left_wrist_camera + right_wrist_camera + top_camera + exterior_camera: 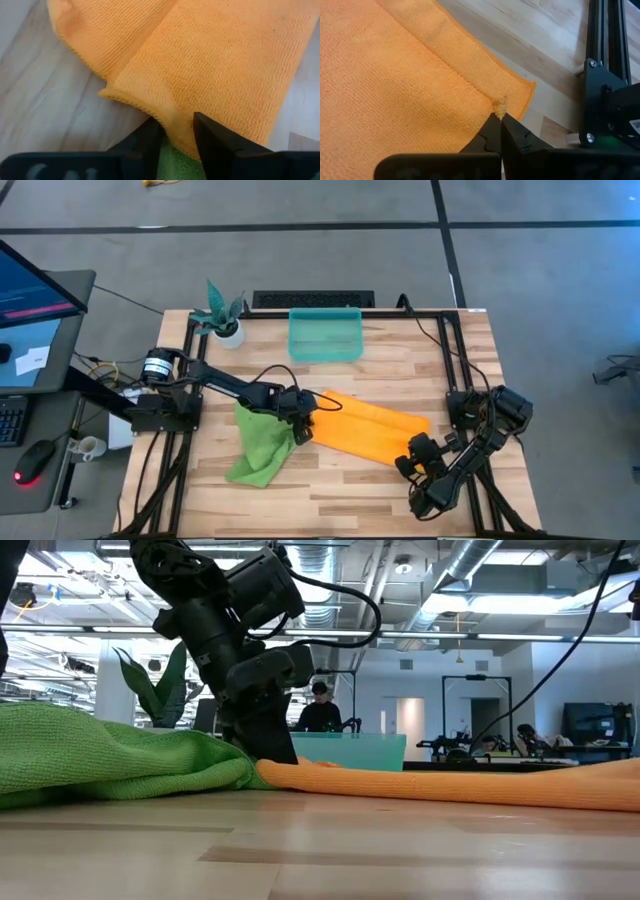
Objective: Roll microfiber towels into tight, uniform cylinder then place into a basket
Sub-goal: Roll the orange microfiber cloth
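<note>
Centrally on the wooden table (340, 485), the orange-yellow towel (365, 428) lies flat as a long folded strip, slanting from mid-table toward the right arm's side. Its near-left end overlaps the lime green towel (262, 448), which lies crumpled and bunched just beside it; in the low view the green heap (110, 762) hides where the two cloths meet. The teal basket (325, 335) sits apart from both towels at the far edge of the table; it is empty.

The left gripper (300, 420) is down at the orange towel's left end. In the left wrist view its fingers (212, 137) stand partly apart with the towel's hem lying in the gap and green cloth showing beneath; whether the hem is actually pinched cannot be told. The right gripper (412, 452) sits at the towel's right end, its fingers (492, 130) pressed together on a small tuft of orange cloth near the corner.

A small white pot with a teal plant (222, 315) stands left of the basket. Beyond the table, in the low view, a person (320, 710) is partly hidden behind the basket.
</note>
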### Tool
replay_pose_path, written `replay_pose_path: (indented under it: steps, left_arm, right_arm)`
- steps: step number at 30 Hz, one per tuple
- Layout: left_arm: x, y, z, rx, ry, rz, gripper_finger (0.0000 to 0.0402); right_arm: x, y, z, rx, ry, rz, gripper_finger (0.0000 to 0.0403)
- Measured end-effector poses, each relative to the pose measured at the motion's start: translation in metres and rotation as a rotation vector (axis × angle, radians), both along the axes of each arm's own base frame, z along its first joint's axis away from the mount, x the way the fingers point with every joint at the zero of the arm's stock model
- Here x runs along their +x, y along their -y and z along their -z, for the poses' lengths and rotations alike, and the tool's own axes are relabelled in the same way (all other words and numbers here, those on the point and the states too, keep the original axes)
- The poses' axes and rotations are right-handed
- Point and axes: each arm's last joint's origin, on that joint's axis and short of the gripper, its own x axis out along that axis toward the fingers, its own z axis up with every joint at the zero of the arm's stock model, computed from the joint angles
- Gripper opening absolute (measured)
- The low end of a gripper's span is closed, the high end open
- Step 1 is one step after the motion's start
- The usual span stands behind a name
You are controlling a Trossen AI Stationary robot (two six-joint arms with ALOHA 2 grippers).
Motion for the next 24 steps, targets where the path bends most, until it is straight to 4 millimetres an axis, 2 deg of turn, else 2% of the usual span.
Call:
replay_pose_path:
  steps: [5, 13, 24]
  left_arm:
    - [0.001, -0.003, -0.002, -0.031, -0.017, 0.012, 0.0112]
    - [0.010, -0.006, -0.017, -0.005, -0.041, 0.040, 0.0108]
    - [0.010, -0.003, -0.018, -0.012, -0.054, 0.038, 0.0107]
  right_arm:
    - [0.000, 0.000, 0.000, 0.004, 0.003, 0.000, 0.0012]
    - [0.000, -0.001, 0.000, 0.007, 0.005, 0.001, 0.0012]
    - [0.000, -0.001, 0.001, 0.010, 0.008, 0.001, 0.0012]
